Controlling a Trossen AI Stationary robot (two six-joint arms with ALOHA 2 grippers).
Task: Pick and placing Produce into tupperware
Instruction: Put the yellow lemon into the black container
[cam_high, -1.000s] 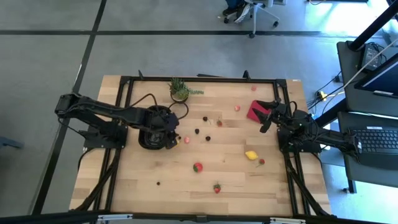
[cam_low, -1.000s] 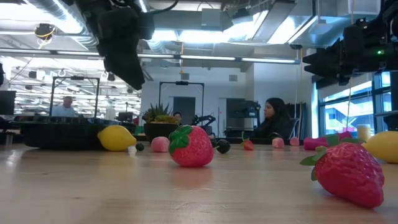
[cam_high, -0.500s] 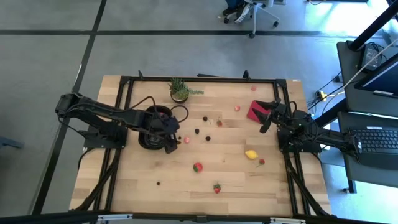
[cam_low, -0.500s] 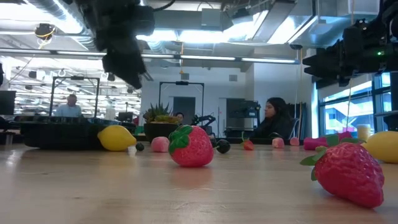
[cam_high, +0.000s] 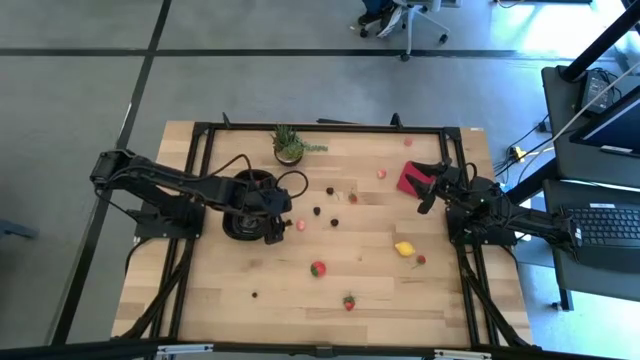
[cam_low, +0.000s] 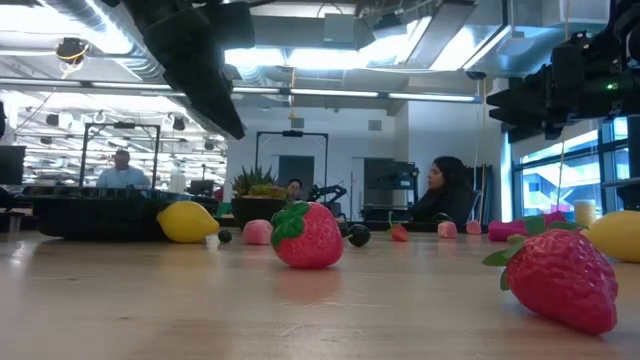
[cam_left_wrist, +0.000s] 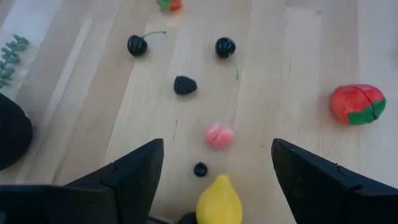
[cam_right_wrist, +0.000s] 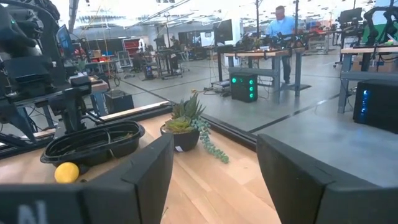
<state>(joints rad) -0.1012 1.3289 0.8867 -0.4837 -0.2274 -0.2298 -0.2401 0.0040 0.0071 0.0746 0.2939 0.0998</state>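
lemon (cam_left_wrist: 219, 200) | beside tupperware (cam_right_wrist: 93, 144) | hidden overhead by left claw (cam_left_wrist: 214, 180)

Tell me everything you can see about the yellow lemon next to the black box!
The lemon is a small, smooth, bright yellow toy with a pointed tip, plastic by its look. It lies on the wooden table just outside the black container, not in it. The left tool hangs open right above it, one finger on each side. A tiny dark berry sits close by.

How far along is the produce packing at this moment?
Done: nothing visibly inside the tupperware; its interior is partly hidden. In hand: nothing; left gripper, jaws open, hovers over a lemon beside it. Left: strawberries, berries and another lemon lie scattered; right gripper waits near the red square.
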